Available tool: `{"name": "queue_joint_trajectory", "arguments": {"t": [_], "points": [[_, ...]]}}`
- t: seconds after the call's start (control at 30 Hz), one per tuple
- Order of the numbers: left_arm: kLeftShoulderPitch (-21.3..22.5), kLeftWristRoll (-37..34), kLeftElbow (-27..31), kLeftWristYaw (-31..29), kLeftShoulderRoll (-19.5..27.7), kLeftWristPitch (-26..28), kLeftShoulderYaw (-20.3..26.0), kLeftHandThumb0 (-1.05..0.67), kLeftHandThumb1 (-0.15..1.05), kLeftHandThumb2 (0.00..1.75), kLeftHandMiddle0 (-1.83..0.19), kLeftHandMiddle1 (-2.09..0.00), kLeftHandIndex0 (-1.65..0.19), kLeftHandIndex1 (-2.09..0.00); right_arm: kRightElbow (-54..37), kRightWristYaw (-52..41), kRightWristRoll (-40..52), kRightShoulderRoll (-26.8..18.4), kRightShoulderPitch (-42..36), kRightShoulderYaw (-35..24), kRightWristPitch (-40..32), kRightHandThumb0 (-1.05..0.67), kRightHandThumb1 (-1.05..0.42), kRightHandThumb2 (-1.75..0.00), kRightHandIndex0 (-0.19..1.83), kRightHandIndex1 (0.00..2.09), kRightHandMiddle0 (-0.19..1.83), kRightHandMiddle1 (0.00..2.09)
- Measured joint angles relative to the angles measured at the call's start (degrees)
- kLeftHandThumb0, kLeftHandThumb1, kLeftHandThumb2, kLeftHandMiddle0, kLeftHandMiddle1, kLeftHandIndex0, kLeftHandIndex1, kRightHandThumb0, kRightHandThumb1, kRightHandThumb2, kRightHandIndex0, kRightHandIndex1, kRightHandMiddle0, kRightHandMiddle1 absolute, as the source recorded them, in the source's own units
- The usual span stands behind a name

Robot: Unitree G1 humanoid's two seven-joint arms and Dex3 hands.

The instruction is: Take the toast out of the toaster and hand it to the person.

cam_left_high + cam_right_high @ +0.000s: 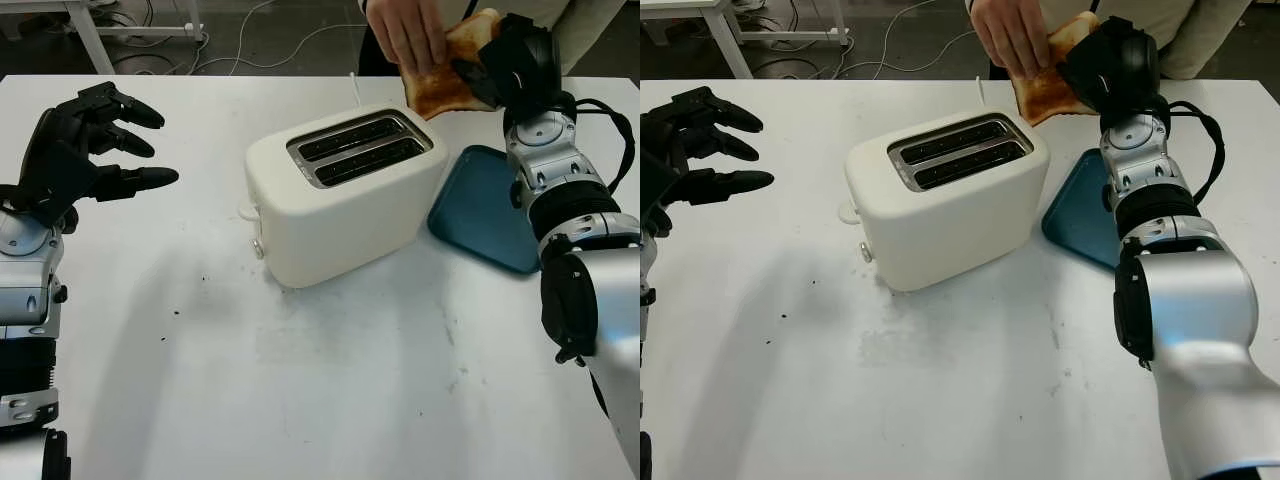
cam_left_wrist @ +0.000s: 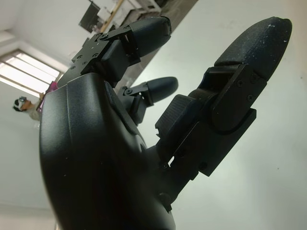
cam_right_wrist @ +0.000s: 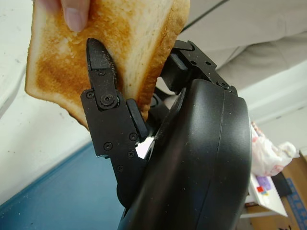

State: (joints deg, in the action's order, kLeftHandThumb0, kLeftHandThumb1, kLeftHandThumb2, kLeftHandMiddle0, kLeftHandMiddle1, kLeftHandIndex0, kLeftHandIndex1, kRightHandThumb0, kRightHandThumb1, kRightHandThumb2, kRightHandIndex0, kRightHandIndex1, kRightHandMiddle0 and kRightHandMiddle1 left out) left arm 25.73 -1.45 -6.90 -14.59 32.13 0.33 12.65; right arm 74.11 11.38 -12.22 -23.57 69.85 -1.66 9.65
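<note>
Far left, above the white table (image 1: 330,400): left hand (image 1: 85,150), black, holding nothing, open, raised off the surface and well apart from everything else; forearm cut off by the frame's lower edge.

Centre: white toaster (image 1: 340,195), standing at an angle, both slots dark inside, contents of the slots impossible to make out. Small lever and knob on its near-left end, partly hidden by the body's curve.

Right of the toaster, just beside it: teal tray (image 1: 480,205), flat on the table, its far-right part covered by the right forearm.

Upper right, beyond the toaster and above the table's far edge: toast (image 1: 445,85), browned, clamped between the fingers of the right hand (image 1: 505,65). In the right wrist view, one black finger (image 3: 103,79) pressed against the browned face, the others behind the slice and mostly hidden. Also on the toast: a person's hand (image 1: 405,32), fingers over its upper edge, a fingertip visible at the slice's top in the wrist view; rest of the person cut off by the frame.
</note>
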Motion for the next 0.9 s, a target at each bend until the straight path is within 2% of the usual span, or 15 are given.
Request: {"name": "queue_joint_trajectory", "arguments": {"t": [0.9], "points": [[0.00, 0.00, 0.11, 0.00, 0.00, 0.12, -0.01, -1.05, 0.58, 0.00, -0.52, -1.26, -0.53, -1.13, 0.00, -0.80, 0.02, -0.01, 0.00, -0.03, 0.06, -0.26, -0.92, -0.20, 0.87, 1.75, 0.67, 1.75]]}}
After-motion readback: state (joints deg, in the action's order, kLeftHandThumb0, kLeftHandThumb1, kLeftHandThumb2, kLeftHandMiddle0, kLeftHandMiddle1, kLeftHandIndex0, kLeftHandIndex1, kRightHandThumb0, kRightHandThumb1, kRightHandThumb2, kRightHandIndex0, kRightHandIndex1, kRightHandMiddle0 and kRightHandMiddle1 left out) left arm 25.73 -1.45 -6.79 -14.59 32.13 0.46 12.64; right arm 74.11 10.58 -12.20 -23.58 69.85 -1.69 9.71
